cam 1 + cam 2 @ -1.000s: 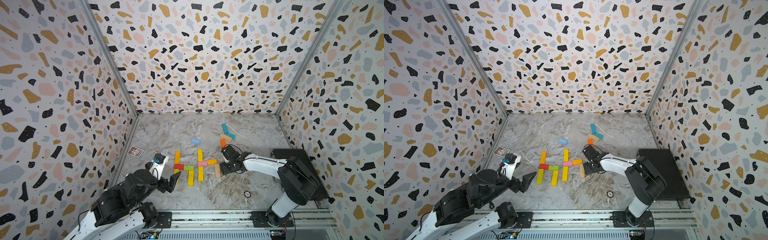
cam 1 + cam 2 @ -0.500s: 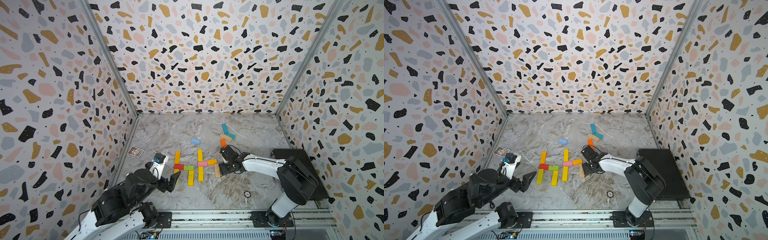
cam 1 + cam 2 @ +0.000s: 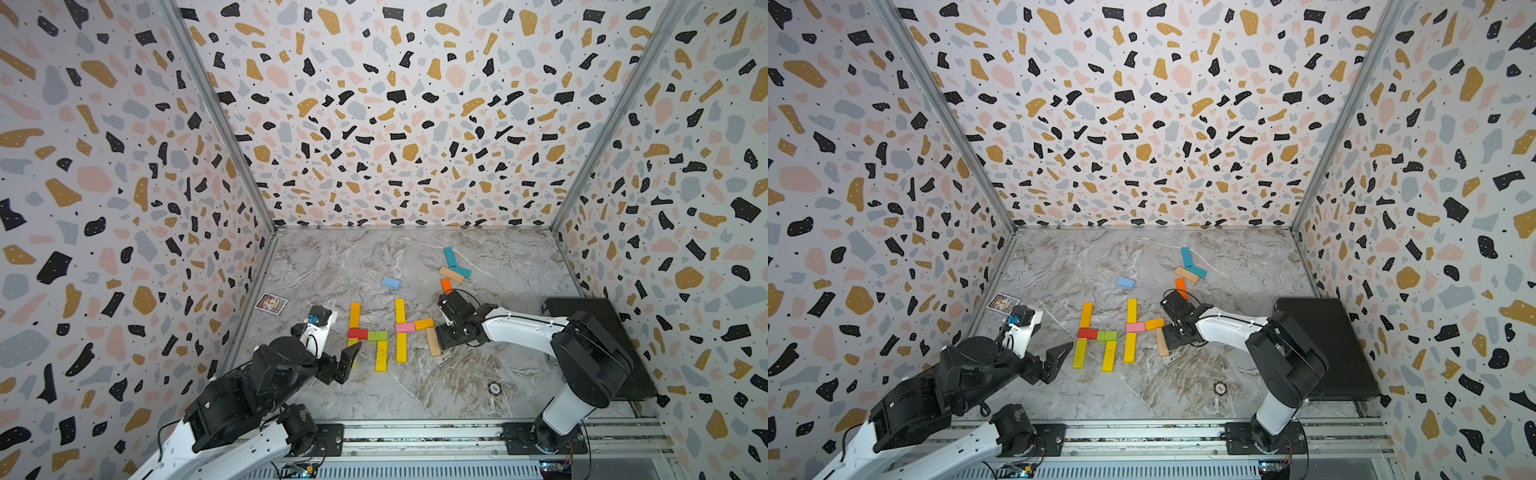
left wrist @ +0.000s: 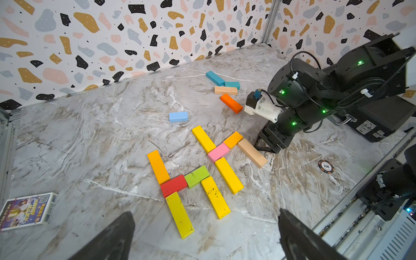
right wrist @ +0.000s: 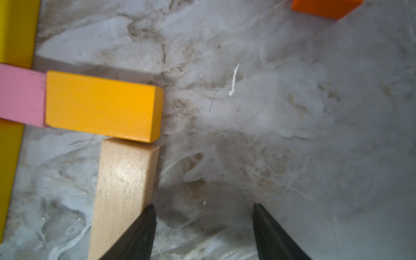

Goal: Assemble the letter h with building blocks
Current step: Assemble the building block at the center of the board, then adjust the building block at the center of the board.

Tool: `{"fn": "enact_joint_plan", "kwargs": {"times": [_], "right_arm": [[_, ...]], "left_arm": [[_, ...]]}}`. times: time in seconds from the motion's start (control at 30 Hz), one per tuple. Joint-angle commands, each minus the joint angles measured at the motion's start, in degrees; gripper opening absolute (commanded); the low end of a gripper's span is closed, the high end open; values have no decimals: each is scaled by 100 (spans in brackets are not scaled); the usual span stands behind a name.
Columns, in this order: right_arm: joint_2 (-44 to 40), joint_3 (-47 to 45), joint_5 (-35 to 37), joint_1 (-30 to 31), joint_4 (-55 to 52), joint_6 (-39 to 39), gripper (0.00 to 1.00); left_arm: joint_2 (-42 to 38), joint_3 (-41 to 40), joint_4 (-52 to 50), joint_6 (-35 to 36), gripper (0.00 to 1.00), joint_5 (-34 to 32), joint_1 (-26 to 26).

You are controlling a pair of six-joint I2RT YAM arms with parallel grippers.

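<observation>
Nearby, poker chip point(image 4: 326, 166), card box point(image 4: 27, 210), right pincer point(image 5: 203, 206) beside tan block point(image 5: 123, 191)

**A:** Where do the top views look from?

**B:** Both top views sit high above the near edge. They face down toward the far wall and take in the whole marble floor point(image 3: 415, 395).

**A:** And the wrist cameras?

**B:** The left wrist is raised at near left, facing far right across the floor. The right wrist is very close, looking almost straight down. All views share the near tan block point(image 5: 121, 191).
</observation>
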Motion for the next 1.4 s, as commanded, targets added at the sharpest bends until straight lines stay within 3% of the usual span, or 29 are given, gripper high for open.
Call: {"fn": "enact_joint_plan", "kwargs": {"times": [0.0,0.23,0.53,0.63,0.8,0.93,1.07,1.37], "right_arm": [[-119,97,276,30,-178,141,70],[-1233,78,878,21,-191,229,73],[-2653,-922,643,21,787,506,76],[-2842,-1106,772,21,844,589,76],[-3132,-1237,992,21,532,816,77],[-3462,-1466,815,21,457,1089,77],[-3830,-1850,526,19,509,1187,76],[-4542,-2308,722,21,250,1210,77]], "left_arm": [[52,-43,248,71,99,-30,39],[108,-15,302,6,99,-148,40],[1111,288,896,-706,99,-23,112],[1743,379,1430,-929,99,279,327],[2839,297,2565,-1658,99,1729,1544],[3846,334,3195,-1803,99,1790,1899],[5256,984,3233,-1596,96,1752,2029],[7424,2007,3475,-1694,88,2038,2290]]}}
